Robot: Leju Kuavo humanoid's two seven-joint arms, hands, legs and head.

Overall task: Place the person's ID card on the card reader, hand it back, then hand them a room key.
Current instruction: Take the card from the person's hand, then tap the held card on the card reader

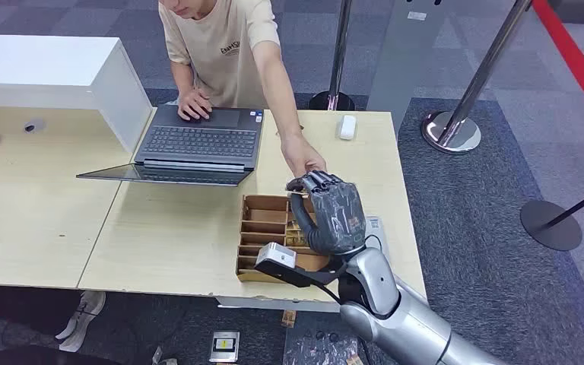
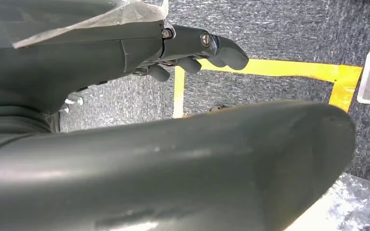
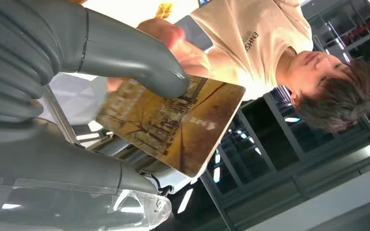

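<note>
The right hand (image 1: 333,215) is raised above the wooden organiser tray (image 1: 265,237), with its fingers curled and the thumb (image 3: 139,60) pressed on the face of a room key card (image 3: 173,122), a card printed with a golden-brown scene, so the card is pinched in that hand. The person's hand (image 1: 304,160) reaches across the table (image 1: 160,236) and meets the robot's fingertips at the card's far edge; whether the person already grips the card cannot be told. The person's other hand (image 1: 195,103) rests on the open laptop (image 1: 198,141). A small white camera sits over the tray's near edge, mounted on the robot's wrist. The left hand (image 2: 197,48) hangs over grey carpet with yellow floor tape (image 2: 270,68), its fingers loosely curled, holding nothing.
</note>
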